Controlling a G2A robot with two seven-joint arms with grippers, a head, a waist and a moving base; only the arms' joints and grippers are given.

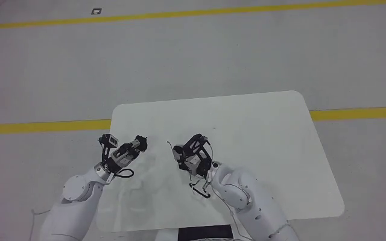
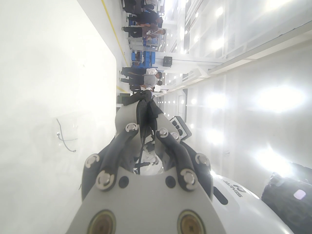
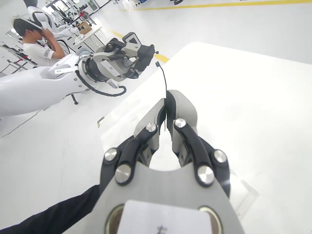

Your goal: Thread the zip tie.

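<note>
A thin black zip tie (image 3: 163, 79) is pinched in my right gripper (image 3: 166, 93), which is shut on it. The tie's strap sticks out past the fingertips and ends in its small square head. Its other end runs back between the fingers. In the top view the tie (image 1: 169, 146) shows as a short dark line in front of the right gripper (image 1: 181, 154). My left gripper (image 3: 149, 54) hangs a short way beyond the tie's head, apart from it, with its fingers together. In its own view the left gripper (image 2: 145, 96) is shut, above the white table (image 2: 48, 49).
The white table (image 1: 271, 132) has rounded corners, and both grippers are over its near left part. Two thin dark strands (image 2: 63, 135) lie crossed on the table surface near the right gripper. The far and right parts of the table offer free room.
</note>
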